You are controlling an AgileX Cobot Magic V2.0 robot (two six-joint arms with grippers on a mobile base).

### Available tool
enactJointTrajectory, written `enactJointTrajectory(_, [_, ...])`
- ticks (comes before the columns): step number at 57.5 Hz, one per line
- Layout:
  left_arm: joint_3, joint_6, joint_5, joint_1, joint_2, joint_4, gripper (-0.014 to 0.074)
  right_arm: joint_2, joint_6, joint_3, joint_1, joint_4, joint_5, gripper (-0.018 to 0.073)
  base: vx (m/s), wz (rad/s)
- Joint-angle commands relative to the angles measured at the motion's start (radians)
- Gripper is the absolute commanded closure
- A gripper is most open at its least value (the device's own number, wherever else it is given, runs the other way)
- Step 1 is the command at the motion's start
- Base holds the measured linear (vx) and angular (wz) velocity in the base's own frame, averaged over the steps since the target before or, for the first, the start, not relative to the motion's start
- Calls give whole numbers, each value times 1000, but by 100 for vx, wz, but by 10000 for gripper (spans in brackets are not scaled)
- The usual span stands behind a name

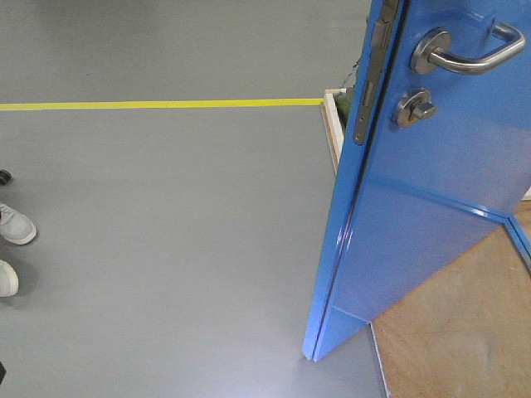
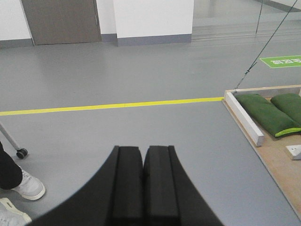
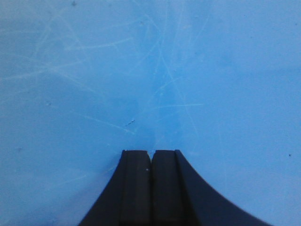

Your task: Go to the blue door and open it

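The blue door (image 1: 431,207) stands swung ajar at the right of the front view, its free edge turned toward me. Its steel lever handle (image 1: 469,51) and round thumb-turn lock (image 1: 413,107) sit near the top, with the metal latch plate (image 1: 365,99) on the edge. In the right wrist view my right gripper (image 3: 150,151) is shut and empty, tips close to the scratched blue door (image 3: 150,70) face, which fills that view. My left gripper (image 2: 143,148) is shut and empty over grey floor, pointing away from the door.
A yellow tape line (image 1: 158,104) crosses the grey floor. White sneakers (image 1: 12,224) of a person stand at the left edge. A plywood base (image 2: 277,155) with a white wooden rail (image 2: 242,117) and green sandbags (image 2: 263,113) lies to the right. A caster wheel (image 2: 21,153) is at left.
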Motion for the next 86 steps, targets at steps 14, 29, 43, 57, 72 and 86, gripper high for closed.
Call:
enactJointTrajectory(14, [-26,-7,-85,-6,-12,-3,524,-46,-7,-31,1,42,-106,547,0,0])
enactJointTrajectory(29, [-26,-7,-85,-6,-12,-3,524,-77,-7,-31,1,104,-125,547,0,0])
enactJointTrajectory(43, [-26,-7,-85,-6,-12,-3,524,-102,-7,-31,1,161,-123,547,0,0])
enactJointTrajectory(57, [-26,-7,-85,-6,-12,-3,524,-103,-8,-31,0,161,-122,547,0,0])
enactJointTrajectory(72, [-26,-7,-85,-6,-12,-3,524,-103,-8,-31,0,161,-122,547,0,0])
enactJointTrajectory(86, [-26,-7,-85,-6,-12,-3,524,-103,-8,-31,0,161,-122,547,0,0])
